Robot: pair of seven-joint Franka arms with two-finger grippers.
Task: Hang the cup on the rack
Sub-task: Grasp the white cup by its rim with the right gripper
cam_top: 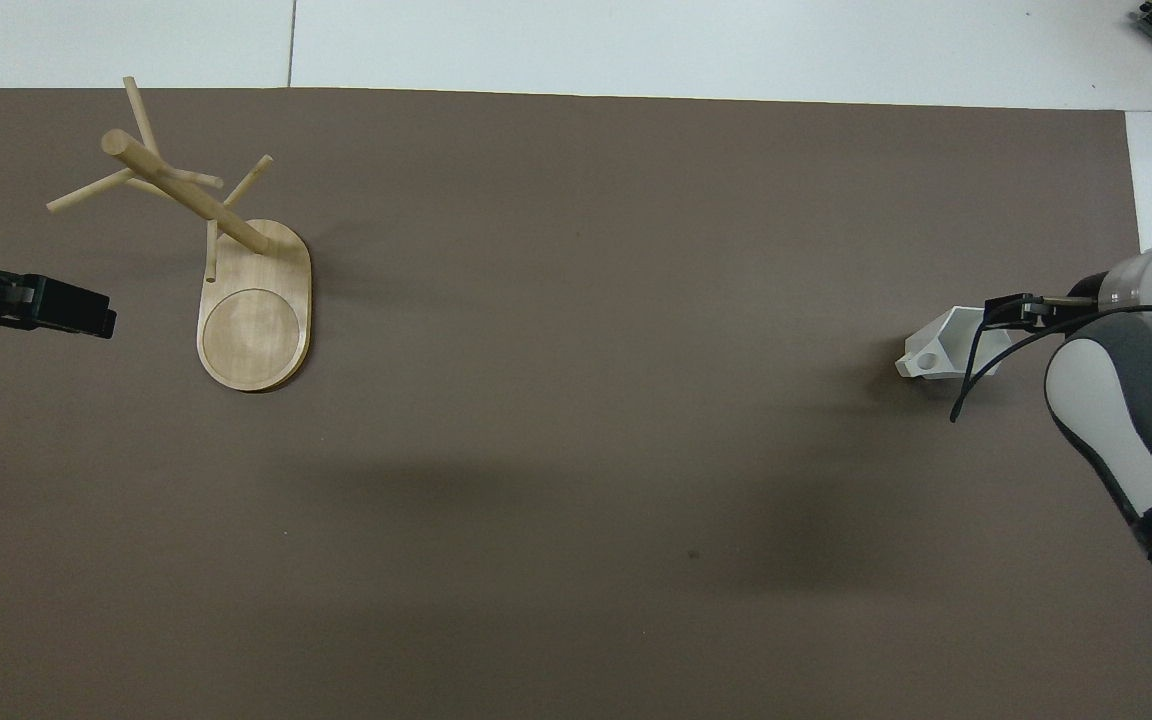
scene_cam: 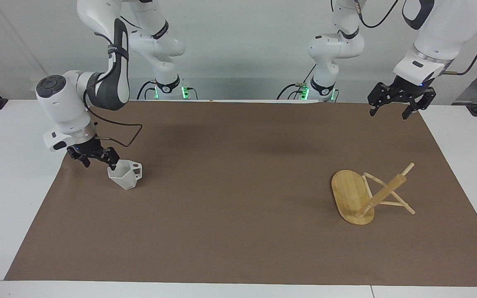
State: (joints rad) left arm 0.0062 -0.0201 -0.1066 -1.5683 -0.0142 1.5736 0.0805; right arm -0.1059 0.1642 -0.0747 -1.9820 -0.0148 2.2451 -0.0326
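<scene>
The cup point(scene_cam: 126, 177), a white faceted mug, stands on the brown mat toward the right arm's end, its handle turned toward the table's middle. My right gripper point(scene_cam: 99, 164) is open and low beside the cup. One fingertip point(scene_cam: 113, 167) is at the rim; contact cannot be told. From overhead the right gripper point(cam_top: 1008, 312) and its cable cover part of the cup point(cam_top: 939, 347). The rack point(scene_cam: 360, 196), a bamboo mug tree, stands on its oval base point(cam_top: 254, 320) toward the left arm's end. My left gripper point(scene_cam: 388, 114) waits open in the air, away from the rack, and shows at the overhead view's edge point(cam_top: 56, 305).
A brown mat point(scene_cam: 238, 231) covers most of the white table point(scene_cam: 10, 174). The right arm's elbow and cable hang over the mat's end beside the cup. Both arm bases stand at the table's edge.
</scene>
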